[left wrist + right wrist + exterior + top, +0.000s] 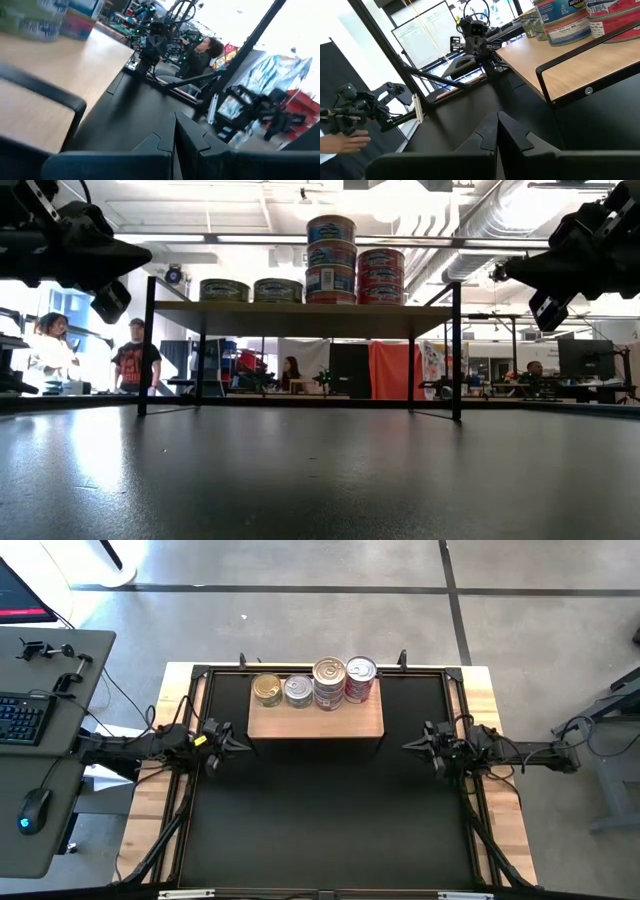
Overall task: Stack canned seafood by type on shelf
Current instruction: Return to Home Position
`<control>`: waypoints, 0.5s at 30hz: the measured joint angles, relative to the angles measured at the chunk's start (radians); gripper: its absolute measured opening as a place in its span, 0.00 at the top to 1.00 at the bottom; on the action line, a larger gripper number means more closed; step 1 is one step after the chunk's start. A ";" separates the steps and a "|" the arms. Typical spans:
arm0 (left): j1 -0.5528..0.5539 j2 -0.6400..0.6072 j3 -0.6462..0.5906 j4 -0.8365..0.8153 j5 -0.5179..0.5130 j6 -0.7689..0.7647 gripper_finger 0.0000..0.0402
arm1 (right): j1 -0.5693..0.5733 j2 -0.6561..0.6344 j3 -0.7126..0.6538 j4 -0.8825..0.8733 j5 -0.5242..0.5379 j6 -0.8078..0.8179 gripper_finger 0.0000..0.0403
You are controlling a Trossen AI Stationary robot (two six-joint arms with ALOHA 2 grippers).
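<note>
The black table (330, 830) is seen spread wide beneath both arms. The shelf (315, 722) is found at its far middle: a light-brown board, carried on thin black legs (145, 350), as the low view shows.

The left end effector (240, 743) is held above the table just off the shelf's near left corner. Its fingers are pressed together with nothing between them. The right end effector (408, 746) is mirrored off the near right corner and is likewise clenched on nothing. The shelf is touched by neither.

The canned seafood (329, 680) is lined up along the shelf's far edge in four groups set side by side. Read from left to right in the low view, two low green-labelled tins (224, 290) are followed by a mostly blue-labelled stack (331, 258), four high. Last comes a red-labelled stack (380, 276), three high, and the two stacks are set touching each other.
</note>
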 joint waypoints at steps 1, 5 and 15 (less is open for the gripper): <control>0.000 0.000 0.000 0.000 0.000 0.032 1.00 | 0.000 0.000 0.000 0.000 0.000 0.000 1.00; 0.000 0.006 0.000 0.000 0.000 0.371 1.00 | 0.000 0.000 0.000 0.000 0.000 0.000 1.00; 0.000 0.006 0.000 0.000 -0.002 0.540 1.00 | 0.000 0.000 0.000 0.000 0.000 0.000 1.00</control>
